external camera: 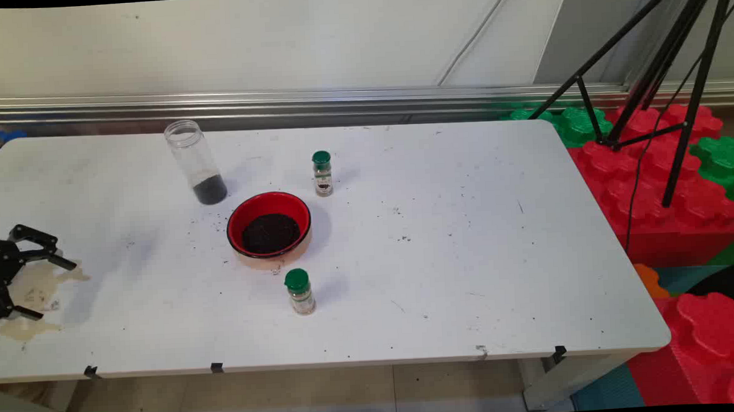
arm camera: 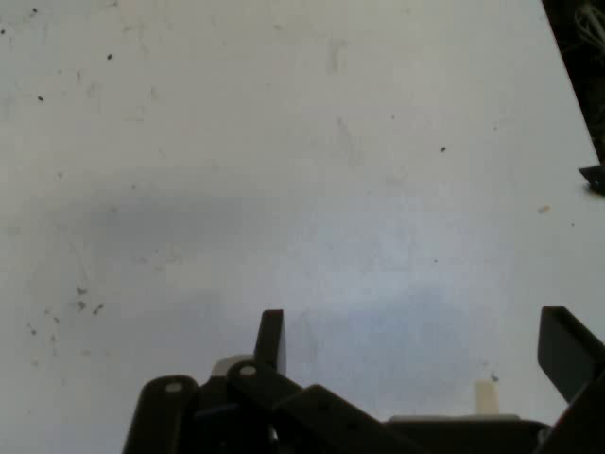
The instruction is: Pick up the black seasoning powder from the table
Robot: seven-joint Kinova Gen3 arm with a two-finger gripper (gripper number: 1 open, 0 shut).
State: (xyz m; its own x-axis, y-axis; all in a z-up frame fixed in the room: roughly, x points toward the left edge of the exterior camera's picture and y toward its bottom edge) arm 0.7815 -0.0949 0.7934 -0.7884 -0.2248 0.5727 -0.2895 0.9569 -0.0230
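The black two-finger gripper (external camera: 48,288) sits at the far left of the white table (external camera: 438,277), low over a yellowish stain (external camera: 30,301). Its fingers are spread wide and hold nothing; the hand view shows only bare tabletop between them.

Well to the right stands a clear plastic jar (external camera: 195,162), lidless, with dark grains at its base. Right of it and nearer the camera is a red bowl (external camera: 269,226) filled with dark grains. A small green-capped spice bottle (external camera: 322,173) stands just behind the bowl; a second green-capped spice bottle (external camera: 299,290) stands just in front.

Hazards: the open jar is tall and narrow, so a side contact is likely to tip it and spill grains. Both bottles crowd the bowl; a wide-open approach risks knocking either one over.
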